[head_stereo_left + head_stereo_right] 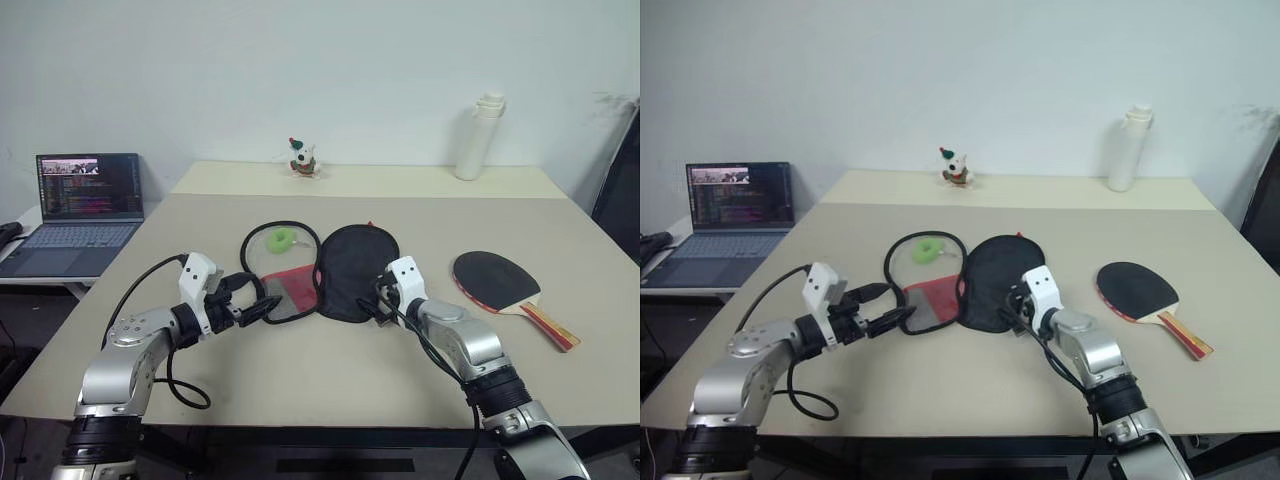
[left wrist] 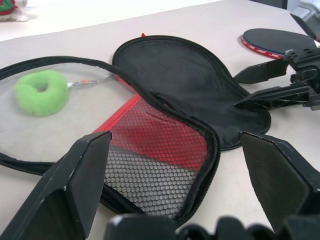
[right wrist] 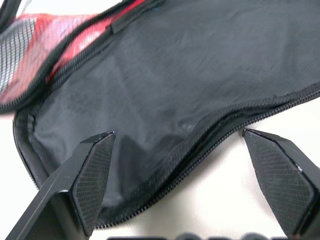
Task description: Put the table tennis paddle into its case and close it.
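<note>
The table tennis paddle (image 1: 498, 283) lies flat on the beige table (image 1: 300, 380), black face up, handle pointing toward my right and the near edge, well apart from its case (image 1: 320, 268) and off to my right of it. The case is unzipped and spread open in the middle of the table: the black-lined half (image 3: 190, 85) lies to the right, the half with the red panel and mesh pocket to the left. A small green ring (image 2: 41, 92) rests on the mesh half's far part. My right gripper (image 1: 381, 298) hovers at the near edge of the black half, fingers (image 3: 95, 170) spread wide and holding nothing. My left gripper (image 1: 255, 300) is at the near edge of the mesh half, fingers (image 2: 87, 175) equally wide apart, empty. A laptop (image 1: 78, 212) sits on a side table at the left; a white bottle (image 1: 480, 137) and a small figurine (image 1: 303, 158) stand at the far side.
</note>
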Motion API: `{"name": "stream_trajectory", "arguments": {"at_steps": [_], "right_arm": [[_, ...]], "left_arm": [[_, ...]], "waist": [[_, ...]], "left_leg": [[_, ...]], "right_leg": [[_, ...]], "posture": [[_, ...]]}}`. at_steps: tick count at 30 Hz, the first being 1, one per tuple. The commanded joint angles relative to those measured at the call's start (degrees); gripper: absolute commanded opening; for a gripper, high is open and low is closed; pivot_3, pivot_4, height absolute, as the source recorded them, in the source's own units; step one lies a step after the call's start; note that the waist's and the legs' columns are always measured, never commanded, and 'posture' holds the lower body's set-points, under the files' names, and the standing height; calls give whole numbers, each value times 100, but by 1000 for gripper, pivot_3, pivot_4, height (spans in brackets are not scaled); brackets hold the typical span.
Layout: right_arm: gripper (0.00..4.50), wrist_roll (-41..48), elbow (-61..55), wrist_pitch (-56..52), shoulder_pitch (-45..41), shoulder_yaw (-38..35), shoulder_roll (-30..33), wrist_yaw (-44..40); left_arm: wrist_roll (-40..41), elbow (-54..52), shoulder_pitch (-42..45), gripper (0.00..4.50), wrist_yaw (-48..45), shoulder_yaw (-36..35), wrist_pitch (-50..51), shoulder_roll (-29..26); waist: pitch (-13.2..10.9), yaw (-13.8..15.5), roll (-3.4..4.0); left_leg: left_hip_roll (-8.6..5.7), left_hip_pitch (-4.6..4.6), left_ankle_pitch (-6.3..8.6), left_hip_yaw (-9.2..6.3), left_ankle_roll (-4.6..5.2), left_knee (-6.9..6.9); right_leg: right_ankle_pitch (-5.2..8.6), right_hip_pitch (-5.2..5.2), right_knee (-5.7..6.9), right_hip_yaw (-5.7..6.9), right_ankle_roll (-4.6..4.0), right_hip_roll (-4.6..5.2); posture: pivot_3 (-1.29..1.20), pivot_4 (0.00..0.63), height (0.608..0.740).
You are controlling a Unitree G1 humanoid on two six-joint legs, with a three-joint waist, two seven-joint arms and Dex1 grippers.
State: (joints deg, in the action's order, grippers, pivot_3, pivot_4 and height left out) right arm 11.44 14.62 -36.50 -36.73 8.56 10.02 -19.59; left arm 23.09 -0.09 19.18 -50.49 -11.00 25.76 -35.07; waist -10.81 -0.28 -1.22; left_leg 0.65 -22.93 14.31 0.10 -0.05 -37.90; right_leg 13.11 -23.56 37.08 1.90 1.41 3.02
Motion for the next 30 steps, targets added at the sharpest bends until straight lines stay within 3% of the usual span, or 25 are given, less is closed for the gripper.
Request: {"name": "stream_trajectory", "arguments": {"at_steps": [1, 2, 5, 16, 30], "right_arm": [[4500, 62, -2, -117, -180, -219, -184, 98], [4500, 91, 5, -196, -204, -245, -239, 97], [3904, 235, -21, -458, -308, -271, -526, 54], [68, 396, 277, -667, -750, -795, -1022, 393], [68, 897, -441, -1862, -412, -1821, -806, 1056]], "left_arm": [[92, -249, 41, 4427, 45, 3, -30, -21], [87, -249, 52, 4427, 47, 17, -31, -23], [77, -264, 99, 4500, 53, 88, -32, -21], [93, -336, 102, 4500, 67, 185, -30, -37], [43, -353, 477, 4500, -561, 917, -126, -45]], "waist": [[0, 0, 0], [0, -3, 0], [0, -19, 0], [-1, -38, 1], [-1, -13, 2]], "left_leg": [[0, 0, 0, 0, 0, 0], [0, 0, 0, 0, 0, -1], [0, 0, 0, 0, 0, -1], [0, -1, 0, 0, 0, 1], [0, -3, 0, -2, 0, 4]], "right_leg": [[0, 0, 0, 0, 0, 0], [0, 0, 1, 0, 0, 0], [0, 0, 0, 0, 0, 0], [0, -2, 0, 0, -1, 0], [0, -3, -1, 2, -1, 0]], "posture": [[0, 150, 740], [0, 150, 740], [0, 150, 740], [0, 150, 740], [0, 150, 740]]}}
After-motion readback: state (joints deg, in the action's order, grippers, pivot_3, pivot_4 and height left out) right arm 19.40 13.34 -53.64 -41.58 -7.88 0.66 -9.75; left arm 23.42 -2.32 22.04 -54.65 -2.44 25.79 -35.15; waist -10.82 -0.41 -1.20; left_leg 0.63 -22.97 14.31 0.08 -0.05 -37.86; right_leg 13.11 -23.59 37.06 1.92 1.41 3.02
